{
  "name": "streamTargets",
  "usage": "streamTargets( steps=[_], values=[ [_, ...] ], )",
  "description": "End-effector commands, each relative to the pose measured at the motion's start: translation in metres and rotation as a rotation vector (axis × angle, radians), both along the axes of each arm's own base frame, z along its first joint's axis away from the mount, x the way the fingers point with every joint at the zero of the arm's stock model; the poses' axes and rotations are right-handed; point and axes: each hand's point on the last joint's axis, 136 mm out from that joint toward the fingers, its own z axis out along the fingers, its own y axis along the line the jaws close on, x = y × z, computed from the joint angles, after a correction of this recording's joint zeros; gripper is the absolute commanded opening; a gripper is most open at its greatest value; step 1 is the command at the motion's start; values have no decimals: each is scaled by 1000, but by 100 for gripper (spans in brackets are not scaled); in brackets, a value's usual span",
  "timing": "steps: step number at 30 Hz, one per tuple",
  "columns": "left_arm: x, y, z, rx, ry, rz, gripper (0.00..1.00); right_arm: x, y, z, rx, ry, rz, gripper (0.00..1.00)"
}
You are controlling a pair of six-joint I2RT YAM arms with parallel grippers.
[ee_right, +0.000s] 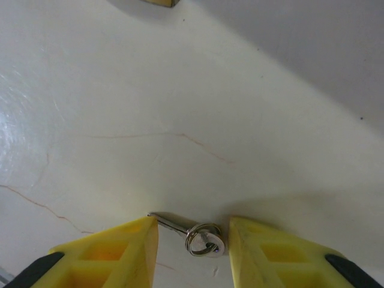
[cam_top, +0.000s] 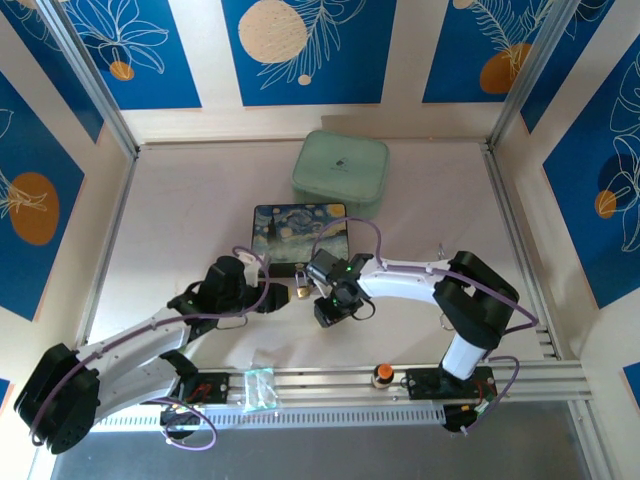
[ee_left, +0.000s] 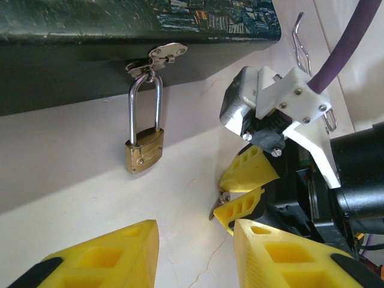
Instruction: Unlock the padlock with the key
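Within the spread right gripper [ee_right: 193, 221] lies a thin silver key [ee_right: 175, 224]; left gripper [ee_left: 195, 231] spread

On the white table [cam_top: 180, 220] we see a box painted with a swirling night sky [cam_top: 299, 228], a metal hasp [ee_left: 161, 55] on its side, and just behind it a mint-green case [cam_top: 340, 172]. Nearer, an orange-topped bottle [cam_top: 382, 375] and a clear plastic bag [cam_top: 259, 388] sit on the aluminium rail [cam_top: 540, 378]. Blue floral panels [cam_top: 300, 45] line the walls.
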Motion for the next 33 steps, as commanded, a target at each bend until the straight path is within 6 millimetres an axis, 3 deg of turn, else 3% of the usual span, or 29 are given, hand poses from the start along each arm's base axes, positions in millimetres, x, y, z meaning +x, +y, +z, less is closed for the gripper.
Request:
streamTargets(
  steps=[1, 11, 17, 25, 30, 33],
  values=[
    [1, -2, 4, -11, -6, 1, 39, -10, -5, -8, -39, 22, 1, 33],
    [2, -2, 3, -5, -4, 4, 39, -23, -22, -23, -144, 5, -34, 25],
    [3, -2, 3, -5, -1, 7, 39, -24, -27, -34, -206, 0, -84, 3],
    [0, -8, 9, -75, -5, -4, 39, -14, -1, -4, 86, 61, -209, 0],
    [0, -13, 13, -148, 9, 13, 39, -3, 0, 14, 195, 80, -296, 0],
    [1, -12, 13, -146, 13, 28, 45, 1, -4, 23, 219, 77, -338, 0]
  ],
)
